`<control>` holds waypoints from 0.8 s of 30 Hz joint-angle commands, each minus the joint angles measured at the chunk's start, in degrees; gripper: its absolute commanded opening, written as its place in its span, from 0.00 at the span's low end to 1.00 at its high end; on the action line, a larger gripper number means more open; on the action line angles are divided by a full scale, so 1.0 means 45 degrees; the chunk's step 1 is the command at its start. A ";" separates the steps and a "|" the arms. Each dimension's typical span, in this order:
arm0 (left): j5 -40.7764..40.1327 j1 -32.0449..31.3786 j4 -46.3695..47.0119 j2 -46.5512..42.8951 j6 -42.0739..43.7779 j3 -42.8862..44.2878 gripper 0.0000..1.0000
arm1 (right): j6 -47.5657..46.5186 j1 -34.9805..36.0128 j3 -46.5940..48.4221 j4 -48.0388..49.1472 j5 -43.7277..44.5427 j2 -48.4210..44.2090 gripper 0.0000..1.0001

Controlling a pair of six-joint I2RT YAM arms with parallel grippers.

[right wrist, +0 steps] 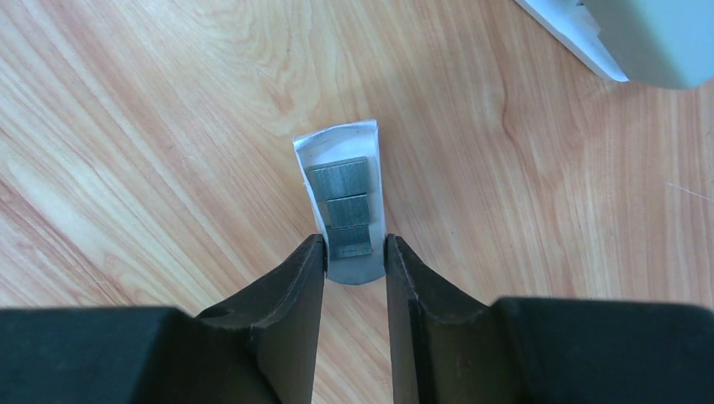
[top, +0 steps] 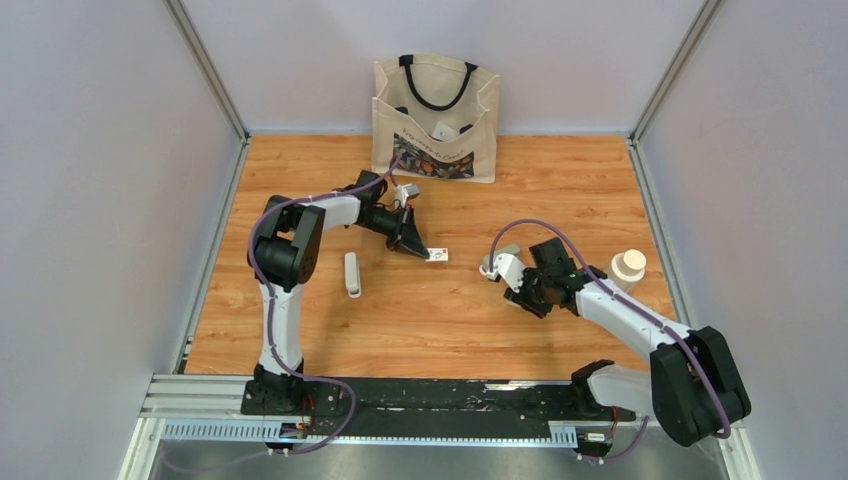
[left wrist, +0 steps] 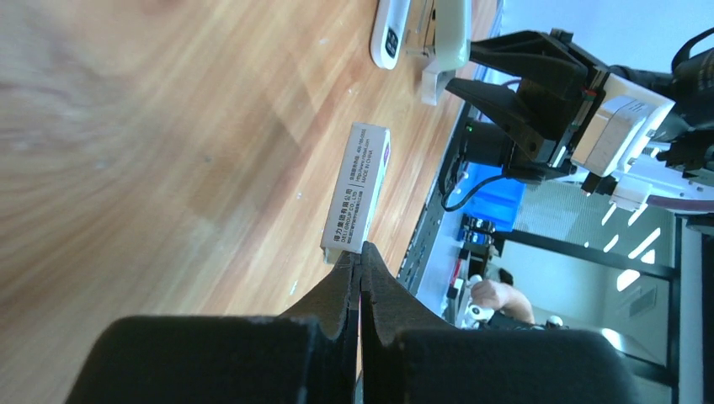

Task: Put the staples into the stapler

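Right wrist view: the right gripper (right wrist: 354, 248) stands narrow, its two fingers (right wrist: 295, 295) pressed against the sides of a small paper tray (right wrist: 337, 139) at the lower middle of the frame. The staples (right wrist: 341, 198) lie in that tray as three short grey blocks in a row, the nearest one just between the fingertips. Whether the tray rests on the table (right wrist: 168, 126) or hangs a little above it I cannot tell. The blocks look loose, so the tray should travel level and slowly, open end no lower than the pinched end, or they may slide out. The stapler (right wrist: 648, 38) shows only as a pale corner at the upper right of the frame, and whether its channel is open is not visible here. In the left wrist view the left gripper (left wrist: 360, 261) is pressed together on the near end of a small printed box (left wrist: 358, 189) at mid-frame.
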 commanded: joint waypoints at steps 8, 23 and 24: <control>-0.0551 0.1321 -0.0915 0.0156 0.0873 0.2070 0.00 | -0.0077 -0.0205 -0.0149 0.0192 0.0146 -0.0220 0.35; -0.1215 0.2005 -0.1893 0.0157 0.1890 0.2169 0.35 | -0.0136 -0.0224 -0.0130 0.0035 0.0087 -0.0532 0.60; -0.1196 0.2083 -0.1855 0.0079 0.1871 0.2169 0.38 | -0.0136 -0.0224 -0.0091 0.0016 0.0107 -0.0590 0.62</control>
